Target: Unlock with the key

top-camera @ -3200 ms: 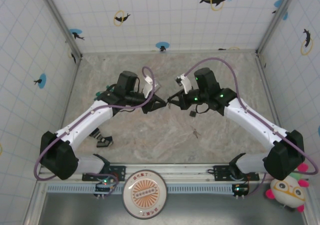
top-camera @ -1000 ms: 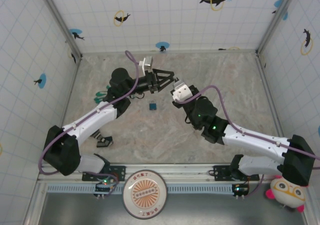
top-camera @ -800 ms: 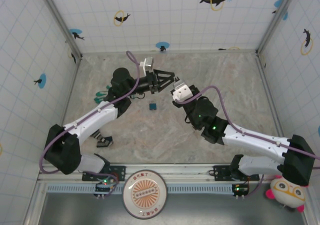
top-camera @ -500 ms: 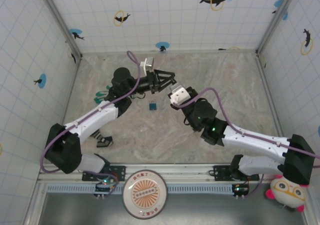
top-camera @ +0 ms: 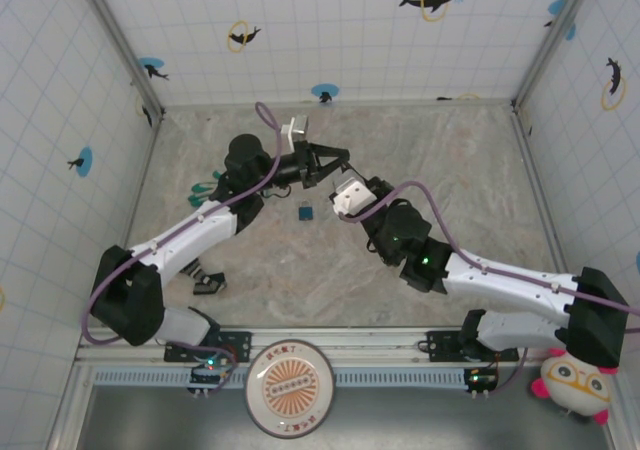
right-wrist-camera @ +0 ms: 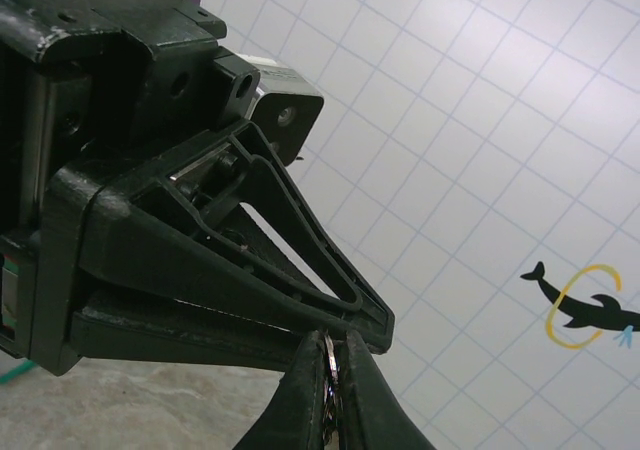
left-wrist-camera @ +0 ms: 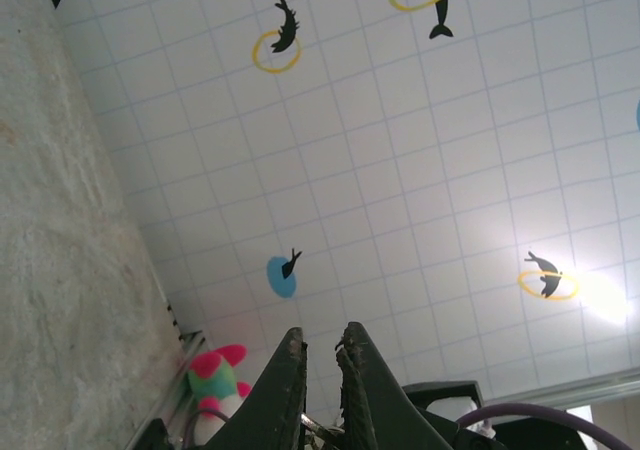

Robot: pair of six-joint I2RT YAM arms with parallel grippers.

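the right gripper (right-wrist-camera: 328,338) has its two fingers pressed together on a thin sliver of bright metal, the key (right-wrist-camera: 328,358), which stands edge-on between the fingertips in the right wrist view. just above the key is the tip of the left gripper (right-wrist-camera: 378,327). its black triangular fingers run in from the left of that view and meet at a point. whether that tip touches the key cannot be told.

in the left wrist view the left fingers (left-wrist-camera: 352,375) are drawn almost together, with a narrow slit between them. whether anything sits in that slit cannot be told. they point up at the tiled wall with its dolphin marks, and a pink and green plush toy (left-wrist-camera: 215,370) shows low on the left.

from above, the two grippers meet nose to nose over the far middle of the marble table (top-camera: 450,150). a small blue padlock (top-camera: 305,211) lies flat on the table just nearer than that meeting point, between the two arms and apart from both grippers.
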